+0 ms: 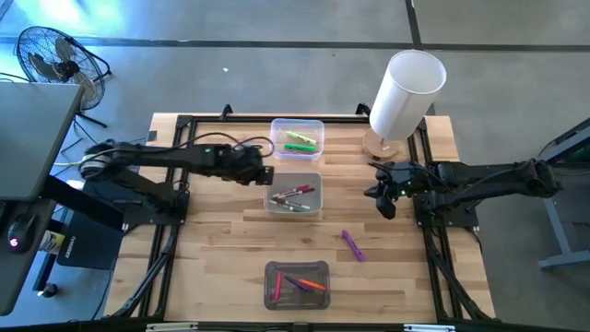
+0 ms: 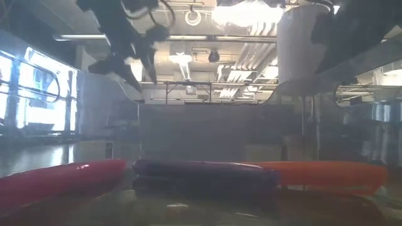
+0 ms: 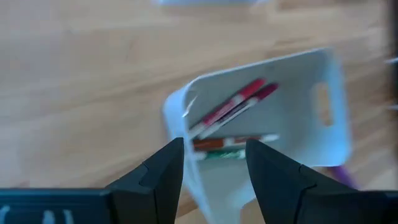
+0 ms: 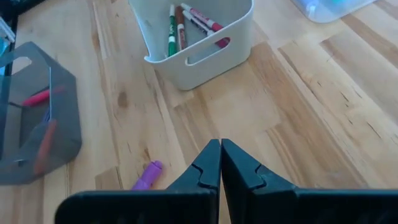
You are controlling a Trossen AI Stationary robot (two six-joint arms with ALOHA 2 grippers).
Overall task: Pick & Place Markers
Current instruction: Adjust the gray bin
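Observation:
Markers lie in three bins down the table's middle: green ones in the clear far bin (image 1: 297, 136), red and green ones in the white middle bin (image 1: 294, 194) (image 3: 261, 118), and orange, red and blue ones in the grey near bin (image 1: 297, 284). A lone purple marker (image 1: 353, 245) (image 4: 147, 176) lies flat on the wood between the middle and near bins, toward the right. My left gripper (image 1: 267, 173) (image 3: 214, 155) hangs open over the middle bin's left rim, nothing between its fingers. My right gripper (image 1: 387, 205) (image 4: 221, 149) is shut and empty, above the table right of the middle bin.
A big white cylinder (image 1: 403, 97) stands on a round wooden base at the far right. A fan (image 1: 55, 57) stands on the floor beyond the far left corner. The low view looks through the near bin at a red, a purple (image 2: 204, 171) and an orange marker.

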